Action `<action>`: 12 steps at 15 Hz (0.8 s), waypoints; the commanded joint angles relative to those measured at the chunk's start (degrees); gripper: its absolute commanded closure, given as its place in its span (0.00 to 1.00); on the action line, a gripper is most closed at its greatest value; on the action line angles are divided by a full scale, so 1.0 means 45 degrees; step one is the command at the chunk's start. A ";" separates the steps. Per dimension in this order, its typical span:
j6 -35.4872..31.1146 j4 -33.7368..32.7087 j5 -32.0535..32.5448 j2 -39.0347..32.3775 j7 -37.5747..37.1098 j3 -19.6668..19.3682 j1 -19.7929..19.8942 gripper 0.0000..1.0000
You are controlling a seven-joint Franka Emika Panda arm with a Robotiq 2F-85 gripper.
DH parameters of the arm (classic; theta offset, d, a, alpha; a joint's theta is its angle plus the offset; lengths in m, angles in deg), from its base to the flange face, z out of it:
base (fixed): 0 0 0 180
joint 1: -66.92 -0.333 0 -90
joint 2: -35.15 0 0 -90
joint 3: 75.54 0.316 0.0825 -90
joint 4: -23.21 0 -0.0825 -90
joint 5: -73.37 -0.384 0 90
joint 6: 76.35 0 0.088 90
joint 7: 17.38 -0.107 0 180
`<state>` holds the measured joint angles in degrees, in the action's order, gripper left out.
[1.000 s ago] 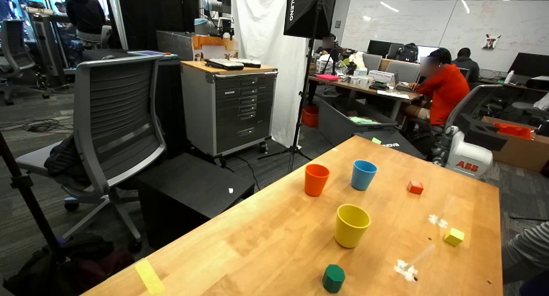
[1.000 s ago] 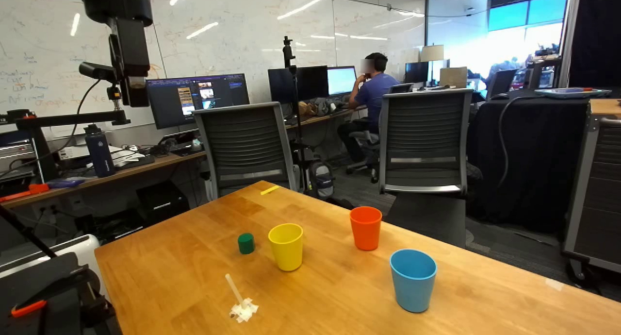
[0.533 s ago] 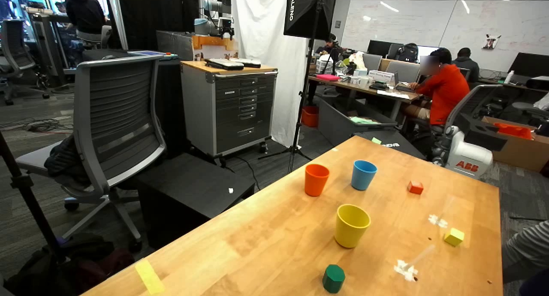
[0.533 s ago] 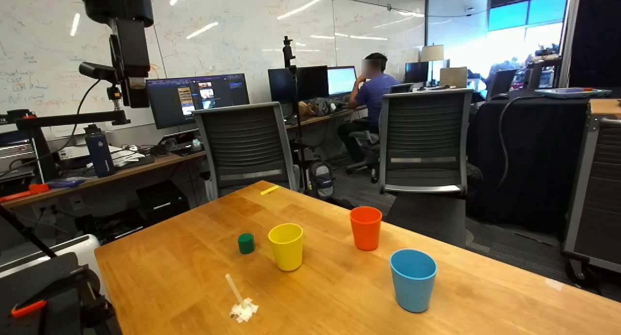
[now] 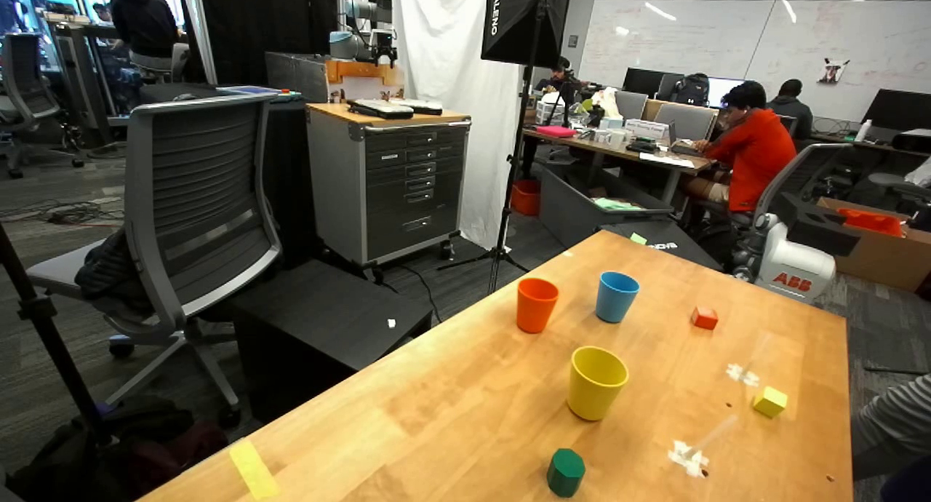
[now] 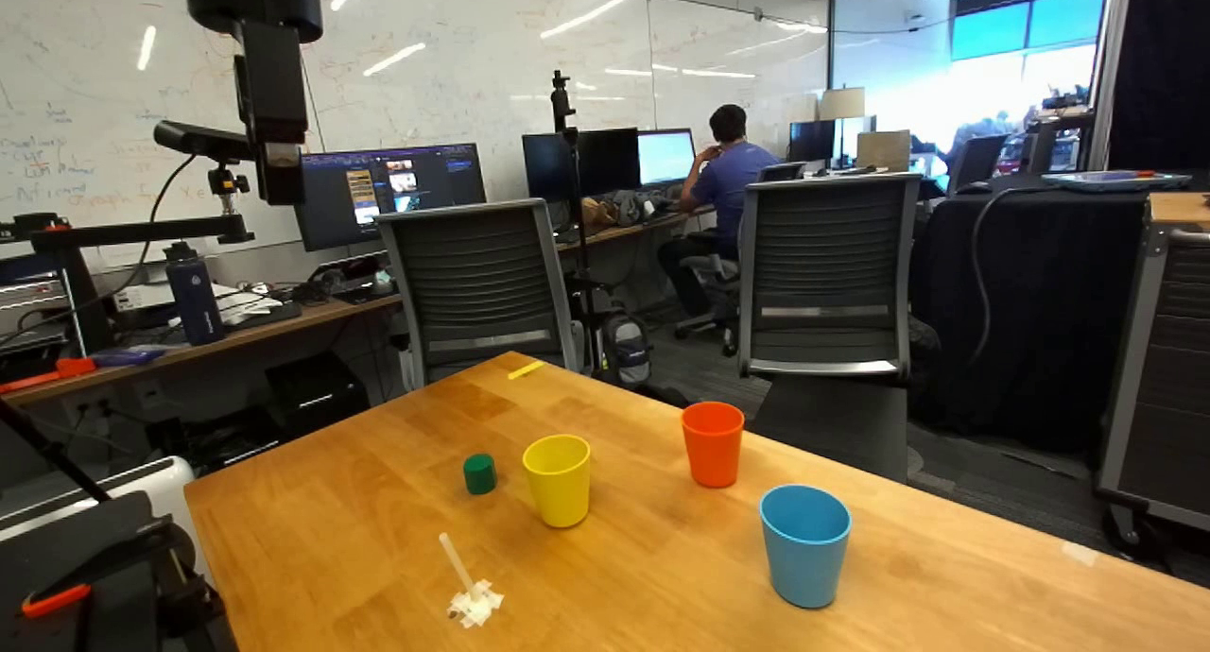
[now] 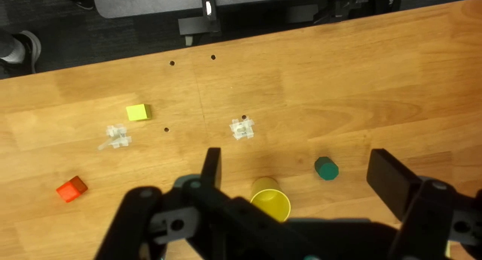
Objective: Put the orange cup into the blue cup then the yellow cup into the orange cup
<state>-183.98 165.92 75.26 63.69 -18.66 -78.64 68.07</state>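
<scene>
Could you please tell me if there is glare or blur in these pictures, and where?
In both exterior views, bright streaks of glare on a whiteboard; in an exterior view, a window partly washed out to white; in the wrist view, the nearest dark parts of the tool look soft, while the yellow block and the wood grain of the table look sharper.
</scene>
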 commanded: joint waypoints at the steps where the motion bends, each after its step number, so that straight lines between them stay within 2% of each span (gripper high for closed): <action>1: 0.0319 -0.0912 0.0065 -0.0695 0.0046 -0.0053 0.0340 0.00; 7: 0.0269 -0.1626 -0.0019 -0.1866 -0.0516 -0.0361 0.0985 0.00; 12: 0.0363 -0.3664 -0.0213 -0.4041 -0.0936 -0.0610 0.1211 0.00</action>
<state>-184.06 157.46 75.26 52.42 -21.37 -81.18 73.17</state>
